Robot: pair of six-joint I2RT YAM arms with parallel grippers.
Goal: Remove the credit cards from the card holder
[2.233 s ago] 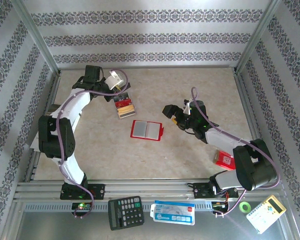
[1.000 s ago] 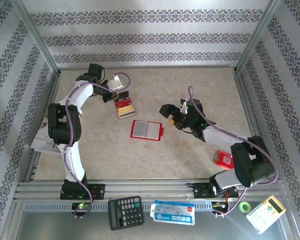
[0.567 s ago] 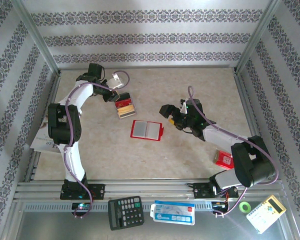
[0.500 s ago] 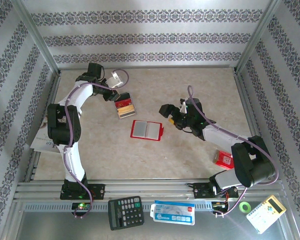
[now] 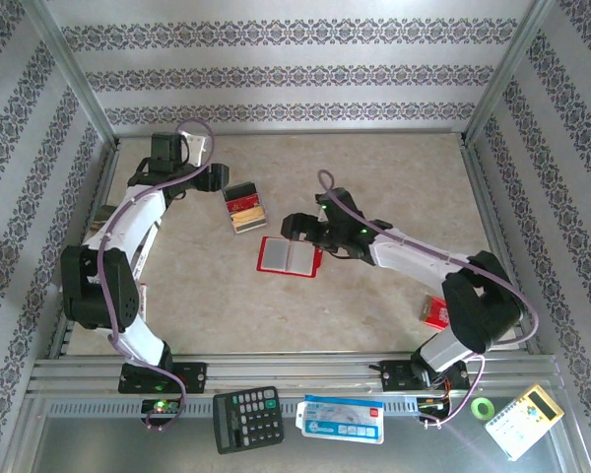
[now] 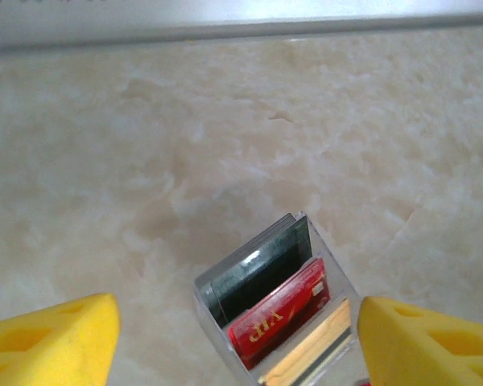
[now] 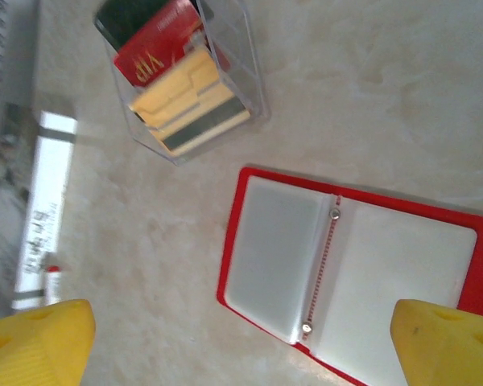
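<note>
Top external: left claw [image 5: 215,179], now spread, quits credit cards [image 5: 244,207] beyond card holder [image 5: 290,256]. Right claw [image 5: 295,226], spread, arrives above it; extraction looks done.

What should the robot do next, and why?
Probably lower the open right gripper onto the holder and lift a pale sleeve to check underneath. The sleeves on top look empty, the cards already sit in the clear box, and the left gripper is open near it.

Overhead view looks down; both wrist views (close) share the credit cards [image 6: 280,310].
</note>
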